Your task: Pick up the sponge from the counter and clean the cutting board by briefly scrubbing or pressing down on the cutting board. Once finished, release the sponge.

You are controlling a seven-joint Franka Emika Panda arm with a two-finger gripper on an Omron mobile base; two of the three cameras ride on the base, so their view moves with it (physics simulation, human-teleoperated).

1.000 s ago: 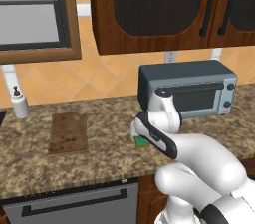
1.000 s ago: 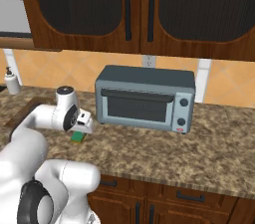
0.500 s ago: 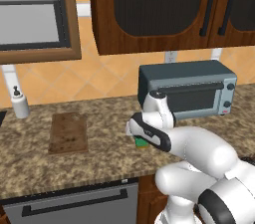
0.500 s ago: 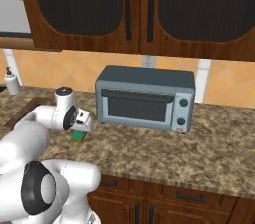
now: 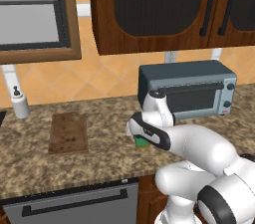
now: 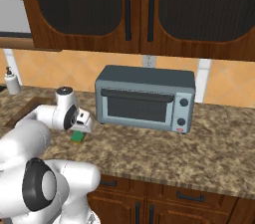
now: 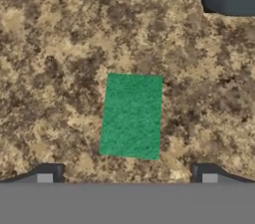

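Only the arm moved; sponge (image 7: 131, 116) lies lengthwise between spread fingers (image 7: 50, 174).

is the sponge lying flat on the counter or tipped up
Lying flat: the hand view shows the sponge with its whole green face up on the counter, untouched.

Sponge (image 7: 131, 116) flat green on top, counter (image 7: 60, 44) mottled brown-tan, cutting board (image 5: 68, 133) brown with darker speckles, toaster oven (image 6: 144, 98) slate grey-blue, bottle (image 5: 20, 104) at left apparently white.
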